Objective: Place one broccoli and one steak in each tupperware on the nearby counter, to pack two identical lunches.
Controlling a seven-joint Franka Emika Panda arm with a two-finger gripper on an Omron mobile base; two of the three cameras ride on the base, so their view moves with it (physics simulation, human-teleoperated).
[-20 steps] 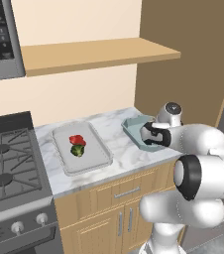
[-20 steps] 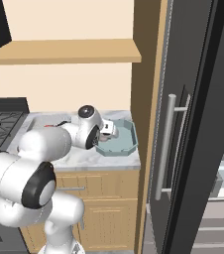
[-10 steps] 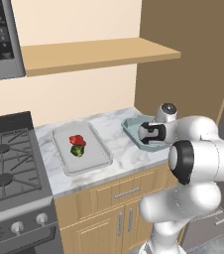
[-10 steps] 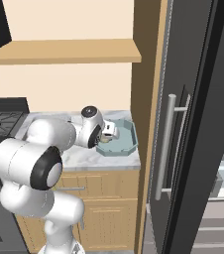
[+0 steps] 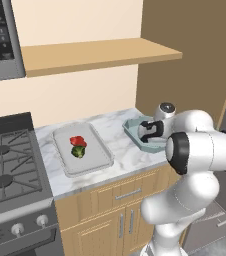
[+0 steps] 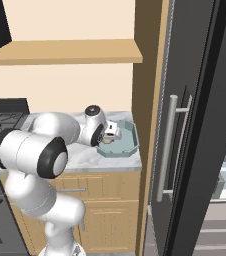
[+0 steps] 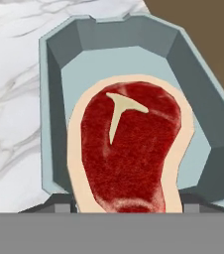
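Teal tupperware, near desk right edge: steak seen between the tool tips; grip cannot be told. Grey tupperware: well apart.

a steak lies over the teal tupperware, on the counter right of the grey tray.

A gas stove is sitting left of the cabinets. A wooden shelf is hanging above, and a dark fridge is standing at right.
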